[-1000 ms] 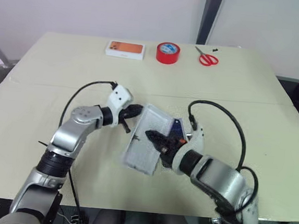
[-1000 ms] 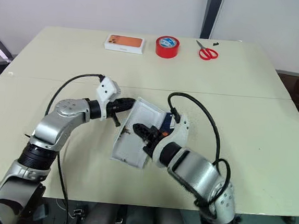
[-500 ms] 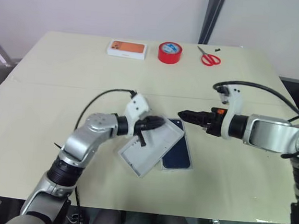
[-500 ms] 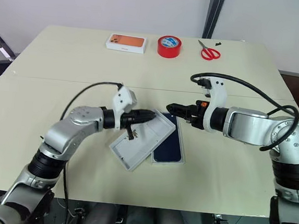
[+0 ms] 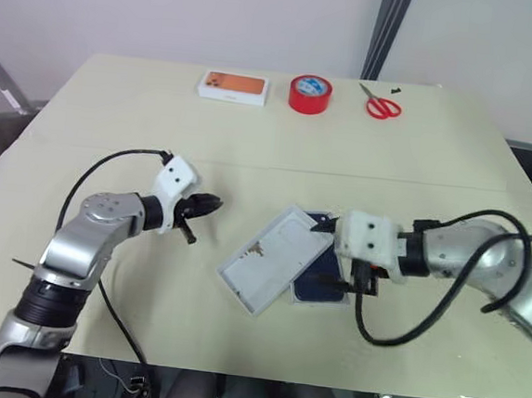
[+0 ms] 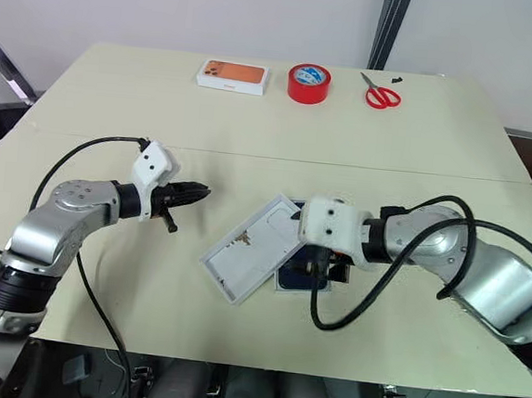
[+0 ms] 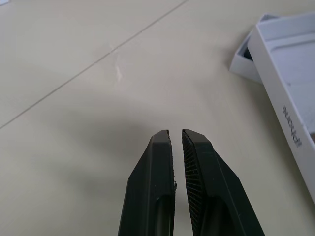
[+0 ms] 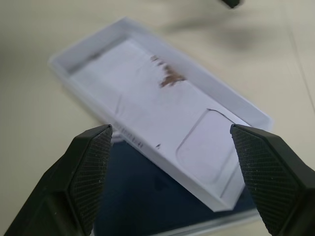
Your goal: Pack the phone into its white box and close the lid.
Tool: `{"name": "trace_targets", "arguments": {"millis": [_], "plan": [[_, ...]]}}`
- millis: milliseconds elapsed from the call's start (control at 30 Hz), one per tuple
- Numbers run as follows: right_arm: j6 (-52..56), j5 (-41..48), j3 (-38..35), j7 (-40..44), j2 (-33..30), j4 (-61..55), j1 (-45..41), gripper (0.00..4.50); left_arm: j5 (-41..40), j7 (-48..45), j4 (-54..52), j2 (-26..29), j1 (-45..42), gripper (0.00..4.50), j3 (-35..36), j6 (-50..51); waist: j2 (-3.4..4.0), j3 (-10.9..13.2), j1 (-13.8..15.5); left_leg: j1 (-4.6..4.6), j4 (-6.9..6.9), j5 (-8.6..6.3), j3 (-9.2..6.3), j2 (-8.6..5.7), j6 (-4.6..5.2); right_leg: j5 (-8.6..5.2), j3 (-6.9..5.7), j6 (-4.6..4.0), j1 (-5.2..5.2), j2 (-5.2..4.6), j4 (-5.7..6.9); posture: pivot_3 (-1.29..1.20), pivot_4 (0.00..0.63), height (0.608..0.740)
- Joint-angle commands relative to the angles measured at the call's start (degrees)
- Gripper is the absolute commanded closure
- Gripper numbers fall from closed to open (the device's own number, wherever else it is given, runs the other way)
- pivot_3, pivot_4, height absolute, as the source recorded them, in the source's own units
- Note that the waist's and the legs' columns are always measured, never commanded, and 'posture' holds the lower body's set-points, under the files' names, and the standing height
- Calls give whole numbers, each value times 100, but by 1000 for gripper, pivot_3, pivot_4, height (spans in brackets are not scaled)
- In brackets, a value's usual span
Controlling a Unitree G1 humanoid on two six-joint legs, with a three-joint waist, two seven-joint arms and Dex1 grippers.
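Observation:
The white box (image 5: pixel 270 260), a shallow tray with a brown-stained floor, lies open side up at mid table. Its right end rests on a flat dark blue thing with a thin white rim (image 5: pixel 314 287); I cannot tell whether that is the phone or the lid's printed face. My right gripper (image 8: pixel 171 128) hovers over both, open, nothing between its fingers. In that wrist view the white box (image 8: pixel 147 98) covers part of the dark blue face (image 8: pixel 138 196). My left gripper (image 5: pixel 212 202) is shut and empty, apart from the box, to its left.
An orange-topped box (image 5: pixel 233 85), a red tape roll (image 5: pixel 310 93) and red scissors (image 5: pixel 382 105) stand along the far edge of the cream table (image 5: pixel 114 130). Black cables loop off both wrists.
The tray, held tilted up in my right gripper a second ago, now lies flat. My left gripper has drawn away from it to the left. My right gripper swung out, rolled over and returned open above it.

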Motion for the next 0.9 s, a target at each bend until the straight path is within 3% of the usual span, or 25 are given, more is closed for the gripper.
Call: {"name": "trace_targets", "arguments": {"millis": [33,267,500,567,733,800,900], "plan": [[-796,-861,169,621,262,211,-137,485,-57,-86,-154,101,48,4062,184,-115,0,0,0,0,0,0,0,0,0,0,0,0,0,0,0,0,150,740],[-1548,-1806,343,1271,928,694,-154,485,-96,-43,-305,152,242,4062,289,-83,0,0,-4,2,1,0,-1,0,0,0,0,-1,1,1,4,0,150,740],[-1504,-1953,115,1542,1357,827,-130,485,-119,65,-561,133,513,4062,380,9,0,0,-1,2,2,0,-2,0,-1,1,0,-1,1,-1,6,0,150,740],[-1260,-1725,-83,1543,1436,754,-81,485,-113,80,-615,124,565,4062,364,26,0,0,1,3,2,0,-1,0,-1,1,-1,-1,1,-3,6,0,150,740],[514,-685,-881,1159,1852,550,-222,485,-124,97,-685,106,620,4062,341,69,0,0,-10,4,1,0,-2,0,-1,2,0,-3,1,-3,10,0,150,740],[907,-665,-992,1048,1837,571,-223,1024,-120,85,-677,102,625,4062,326,74,0,0,0,5,1,0,-3,0,-1,2,0,-3,1,-3,11,0,150,740],[1245,-658,-1084,908,1828,546,-205,2371,-109,59,-666,104,635,4062,303,63,0,0,3,4,1,0,-2,0,-1,2,0,-3,1,-6,10,0,150,740]]}}
